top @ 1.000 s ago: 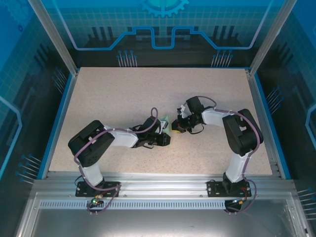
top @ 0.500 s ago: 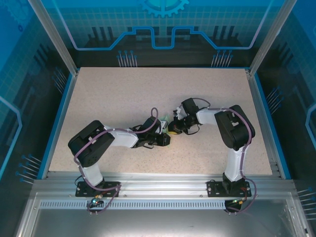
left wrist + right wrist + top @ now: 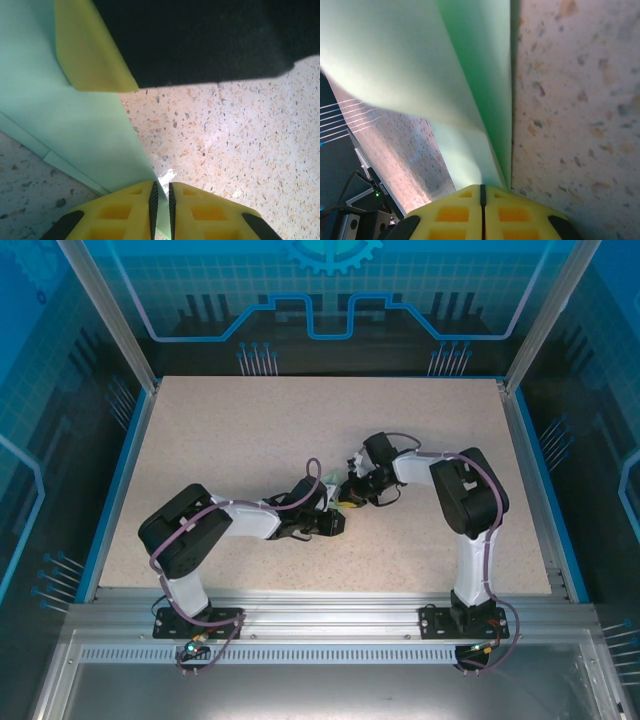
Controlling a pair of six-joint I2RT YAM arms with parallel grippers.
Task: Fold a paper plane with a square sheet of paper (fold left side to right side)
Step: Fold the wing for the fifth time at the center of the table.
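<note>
The square sheet of paper is pale mint green and partly folded, and it lies mid-table between the two grippers. My left gripper is shut on it. In the left wrist view the paper runs down between the nearly closed yellow pads of that gripper. My right gripper is shut, and its tips rest at the edge of a raised fold of the paper. One of its yellow fingers lies on the sheet in the left wrist view.
The speckled beige table has a blue rim, with glass walls on three sides. Both arms reach toward the table's middle, and their wrists are close together there. An aluminium rail runs along the near edge.
The right arm has swung left and drawn in, bringing its shut gripper closer to the left gripper and the paper. The left arm has stayed put, still holding the sheet.
</note>
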